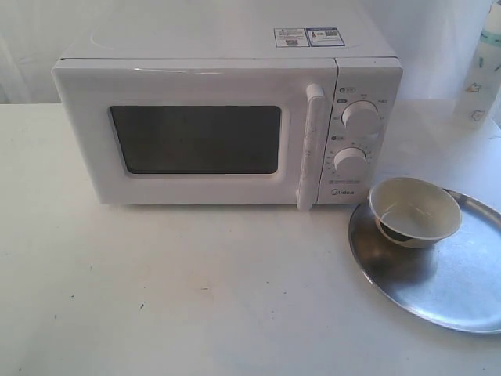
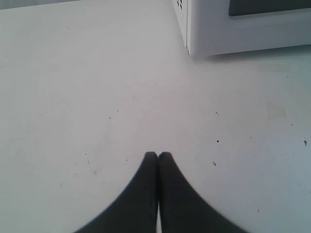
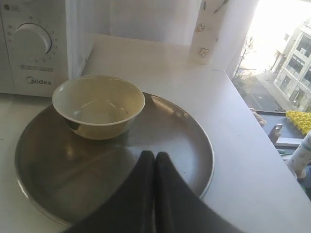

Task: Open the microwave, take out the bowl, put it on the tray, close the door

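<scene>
The microwave [image 1: 196,48] stands at the back of the white worktop [image 1: 156,290], and only its lower front corner shows in my left wrist view. There my left claw [image 2: 158,154] hangs over bare worktop, well apart from the microwave. It is clenched, its two dark fingertips pressed together with nothing between them. Moving right, the door [image 1: 196,141] is closed flush against the body, its dark window facing front and its vertical white bar handle [image 1: 311,149] at its right edge. Past the handle sit the upper knob [image 1: 360,117] and the lower knob [image 1: 350,161], with two stickers [image 1: 309,37] on the top above. Right of the microwave, the cream-white bowl [image 1: 415,211] sits open side up on the silver tray [image 1: 446,290], on the part nearest the microwave and close to the rim. My right claw [image 3: 154,154] hovers above the tray's near side, apart from the bowl, also clenched and gripping nothing.
</scene>
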{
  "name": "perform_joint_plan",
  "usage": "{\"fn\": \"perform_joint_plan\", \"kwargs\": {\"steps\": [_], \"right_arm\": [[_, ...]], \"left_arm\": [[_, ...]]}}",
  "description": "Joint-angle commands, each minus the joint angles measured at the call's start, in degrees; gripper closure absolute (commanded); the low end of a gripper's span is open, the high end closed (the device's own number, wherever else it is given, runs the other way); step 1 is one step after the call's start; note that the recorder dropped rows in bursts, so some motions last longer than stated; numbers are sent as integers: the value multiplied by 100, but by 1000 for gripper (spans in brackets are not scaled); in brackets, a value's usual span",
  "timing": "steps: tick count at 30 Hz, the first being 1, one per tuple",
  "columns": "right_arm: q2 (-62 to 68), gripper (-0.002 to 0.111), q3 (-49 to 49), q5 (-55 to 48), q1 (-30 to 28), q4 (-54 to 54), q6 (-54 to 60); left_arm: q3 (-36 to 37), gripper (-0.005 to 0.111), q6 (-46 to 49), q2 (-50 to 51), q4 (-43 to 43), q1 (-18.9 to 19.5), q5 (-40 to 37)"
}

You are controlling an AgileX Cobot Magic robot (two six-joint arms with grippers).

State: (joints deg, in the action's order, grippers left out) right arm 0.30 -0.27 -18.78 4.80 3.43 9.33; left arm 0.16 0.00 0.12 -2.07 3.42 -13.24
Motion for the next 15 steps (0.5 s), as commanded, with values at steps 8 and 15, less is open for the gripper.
{"fn": "perform_joint_plan", "kwargs": {"steps": [8,15], "right_arm": [[-30,108,27,18,-53,-1100,-1089],[-30,108,27,18,-53,-1098,-1067]], "left_arm": [[-16,107,0,-12,-49,-17,-9],[-16,107,0,-12,-49,-17,-9]]}}
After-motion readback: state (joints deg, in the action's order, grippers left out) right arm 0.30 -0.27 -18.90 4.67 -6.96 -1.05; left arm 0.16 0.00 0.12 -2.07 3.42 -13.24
